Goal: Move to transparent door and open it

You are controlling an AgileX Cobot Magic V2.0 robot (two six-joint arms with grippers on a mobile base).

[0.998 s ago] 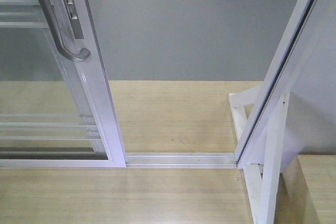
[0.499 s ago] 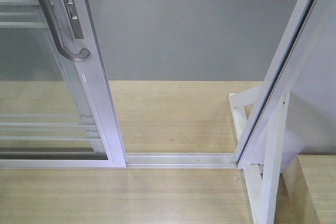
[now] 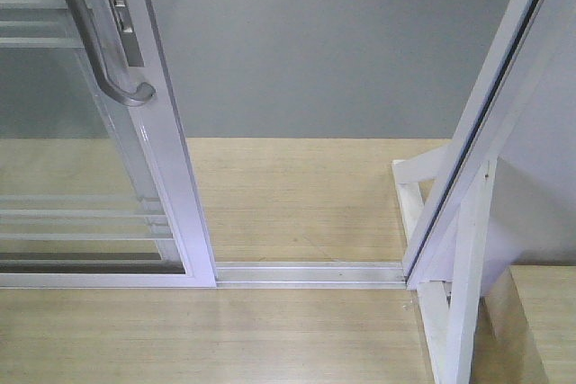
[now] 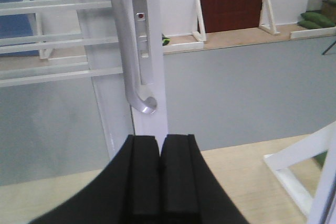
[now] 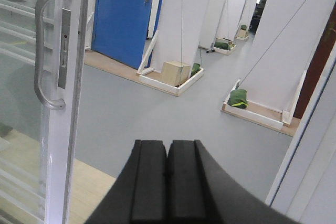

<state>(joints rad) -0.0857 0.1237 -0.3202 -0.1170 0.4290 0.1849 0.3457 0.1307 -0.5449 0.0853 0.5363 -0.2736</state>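
Grey floor (image 3: 315,51) beyond a wooden threshold (image 3: 297,200) with a metal track (image 3: 310,272). Transparent door (image 3: 166,150) slid left, doorway open; curved handle (image 3: 99,38) on its frame. Left pincer (image 4: 159,177) fully closed, empty, well short of the handle. Right pincer (image 5: 167,187) fully closed, empty, right of the door.

Nothing has visibly changed
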